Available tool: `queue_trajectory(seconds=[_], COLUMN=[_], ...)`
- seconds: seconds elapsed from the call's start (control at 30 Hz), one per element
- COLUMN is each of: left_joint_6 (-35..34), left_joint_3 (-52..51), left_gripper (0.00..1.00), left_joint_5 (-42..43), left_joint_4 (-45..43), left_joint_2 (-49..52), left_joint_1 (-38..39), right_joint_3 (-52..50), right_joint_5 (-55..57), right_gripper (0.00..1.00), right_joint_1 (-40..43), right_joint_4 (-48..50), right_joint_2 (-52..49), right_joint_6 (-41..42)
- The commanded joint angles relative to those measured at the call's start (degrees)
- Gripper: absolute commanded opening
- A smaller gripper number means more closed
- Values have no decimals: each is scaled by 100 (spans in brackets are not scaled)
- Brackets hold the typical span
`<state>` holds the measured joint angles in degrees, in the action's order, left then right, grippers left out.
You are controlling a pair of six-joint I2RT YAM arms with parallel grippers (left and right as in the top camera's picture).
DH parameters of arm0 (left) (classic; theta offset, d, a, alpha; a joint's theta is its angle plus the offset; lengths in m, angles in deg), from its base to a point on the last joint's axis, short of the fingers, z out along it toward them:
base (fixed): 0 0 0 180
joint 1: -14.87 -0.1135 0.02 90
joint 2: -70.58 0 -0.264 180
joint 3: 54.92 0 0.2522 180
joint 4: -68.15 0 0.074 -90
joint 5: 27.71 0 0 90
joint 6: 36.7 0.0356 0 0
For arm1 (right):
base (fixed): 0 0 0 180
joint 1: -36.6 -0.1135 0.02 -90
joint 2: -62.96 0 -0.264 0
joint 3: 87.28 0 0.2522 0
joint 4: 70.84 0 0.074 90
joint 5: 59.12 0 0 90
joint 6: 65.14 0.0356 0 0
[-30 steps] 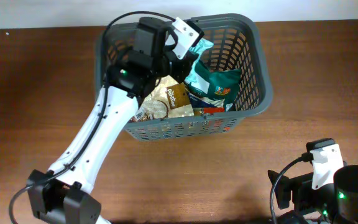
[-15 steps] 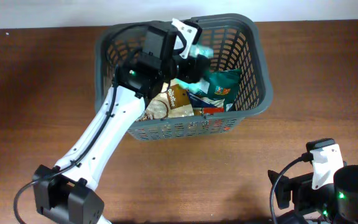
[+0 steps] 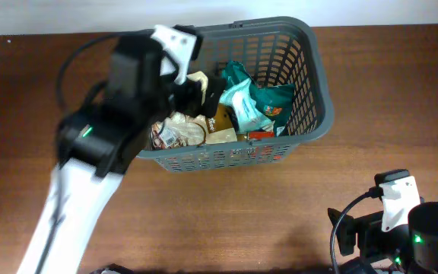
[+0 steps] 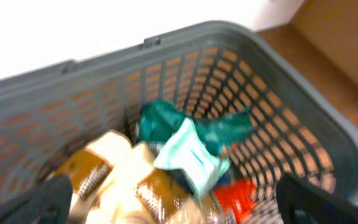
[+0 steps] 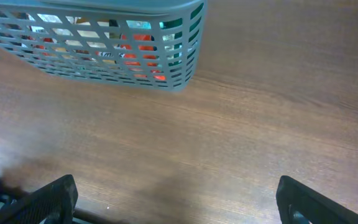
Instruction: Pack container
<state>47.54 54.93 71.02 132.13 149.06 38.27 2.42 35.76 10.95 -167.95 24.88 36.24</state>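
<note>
basket at the table's far edge, packets heaped inside

left gripper hangs above the basket's left half, jaws wide and empty, a stance that suits letting a packet fall onto the heap. below it lie brown packets, a mint packet over a teal packet, and something red by the near wall. right gripper, also wide and empty, sits high over bare table, apart from the basket, likely kept clear.
</note>
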Motion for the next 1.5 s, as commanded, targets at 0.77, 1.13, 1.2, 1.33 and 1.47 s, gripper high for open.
queue_trajectory(seconds=[0.77,1.13,1.2,1.33,1.47], left_joint_6=[-706,-748,-748,-743,-125], left_joint_3=[-2846,-2841,-2841,-2892,-3281], left_gripper=[99,99,99,99,99], left_joint_5=[-1355,-1626,-1703,-1864,-1799], left_joint_4=[2437,3383,3383,3069,2262], left_joint_2=[-5455,-5458,-5495,-5716,-6218], left_joint_1=[7,7,-2,-378,-1001], right_joint_3=[-17,-17,-17,-17,-17], right_joint_5=[-15,-13,-13,-13,-13], right_gripper=[99,99,99,99,99], right_joint_1=[-20,-20,-20,-20,-20], right_joint_4=[15,15,15,15,15], right_joint_2=[11,13,13,11,13], right_joint_6=[9,9,9,9,9])
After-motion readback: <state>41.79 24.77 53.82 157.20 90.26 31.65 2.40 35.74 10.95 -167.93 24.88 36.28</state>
